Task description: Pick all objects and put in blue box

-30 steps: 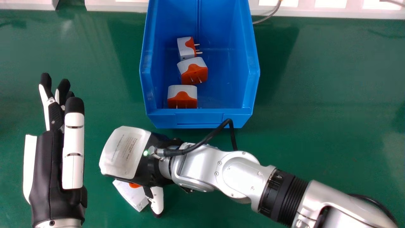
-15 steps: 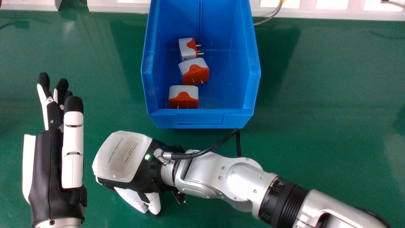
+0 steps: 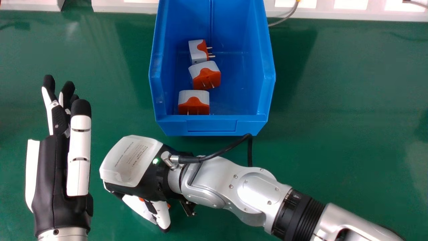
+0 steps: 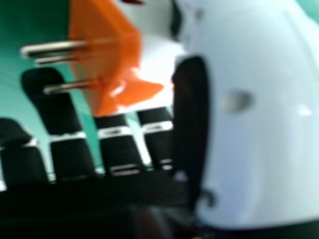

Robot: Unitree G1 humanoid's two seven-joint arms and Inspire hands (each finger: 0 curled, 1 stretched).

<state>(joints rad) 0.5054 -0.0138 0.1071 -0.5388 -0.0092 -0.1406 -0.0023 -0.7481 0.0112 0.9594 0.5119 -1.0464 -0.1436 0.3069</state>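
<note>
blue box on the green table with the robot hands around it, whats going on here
The robot's right hand has an orange and white plug between its thumb and fingers, just outside the near end of the blue box. Three similar plugs already lie in the box. The left hand is idle, to the left, fingers straight.

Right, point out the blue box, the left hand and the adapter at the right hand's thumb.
Blue box [image 3: 212, 126]: head view, front wall.
Left hand [image 3: 53, 187]: head view, its black lower part.
Adapter [image 4: 110, 57]: right hand view, orange part.
</note>
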